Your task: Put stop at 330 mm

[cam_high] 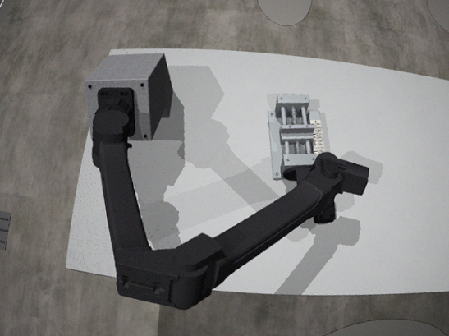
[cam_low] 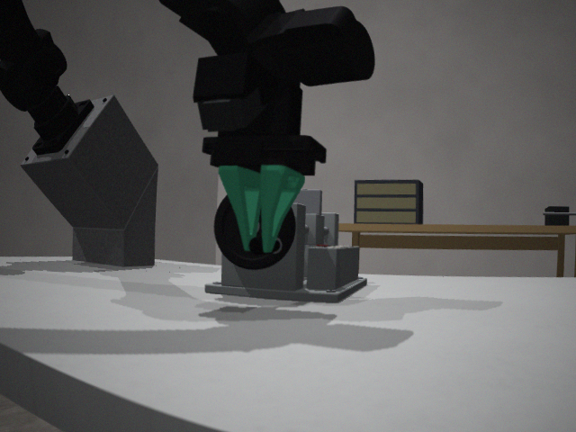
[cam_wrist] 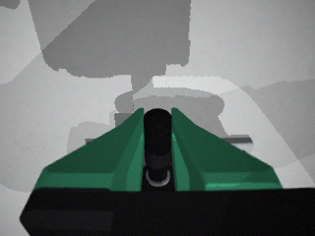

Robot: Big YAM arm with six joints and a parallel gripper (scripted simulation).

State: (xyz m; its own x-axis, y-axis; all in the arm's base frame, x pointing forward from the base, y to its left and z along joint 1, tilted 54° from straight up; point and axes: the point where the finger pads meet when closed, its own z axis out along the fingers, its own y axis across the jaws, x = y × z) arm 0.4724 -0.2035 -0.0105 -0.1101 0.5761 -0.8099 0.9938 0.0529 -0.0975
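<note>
Green-fingered gripper (cam_low: 258,251) (cam_wrist: 157,117) grips the black cylindrical handwheel knob (cam_low: 256,244) (cam_wrist: 157,133), the round black handwheel (cam_high: 290,173) (cam_low: 224,228) standing upright, its axle in line with the rods. The top view alone shows the pale printed scale (cam_high: 317,137).

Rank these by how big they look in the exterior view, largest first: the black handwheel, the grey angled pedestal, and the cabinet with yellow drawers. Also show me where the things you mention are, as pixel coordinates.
1. Grey angled pedestal (cam_high: 159,89) (cam_low: 112,185)
2. Black handwheel (cam_high: 290,173) (cam_low: 225,241) or yellow-drawer cabinet (cam_low: 386,202): too alike to rank.

Arm (cam_high: 266,225) (cam_low: 279,60) bent at elbow; gripper (cam_low: 258,246) (cam_wrist: 157,117) pointing down, green fingers (cam_low: 277,200) closed on black knob.
</note>
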